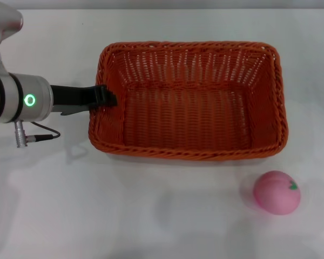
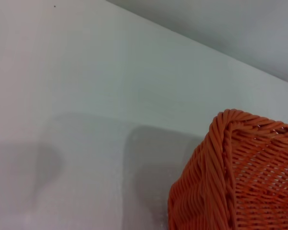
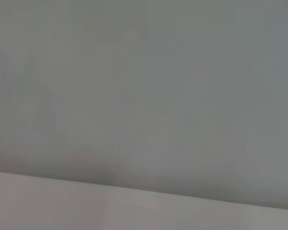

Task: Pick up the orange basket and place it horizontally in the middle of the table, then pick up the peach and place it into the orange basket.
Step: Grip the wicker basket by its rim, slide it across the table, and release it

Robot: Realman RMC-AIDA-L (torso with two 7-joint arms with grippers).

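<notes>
Left gripper (image 1: 105, 99) clamped on orange basket (image 1: 189, 102) left rim — inner finger partly hidden; peach (image 1: 276, 192) apart, open table (image 1: 124, 216) around it

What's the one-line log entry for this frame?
left gripper: at basket left rim | basket: horizontal, mid-table | peach: on table, outside basket | right arm: not in view

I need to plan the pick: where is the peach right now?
In the head view the peach lies on the table at the robot's right, just outside the near right corner of the orange basket.
</notes>
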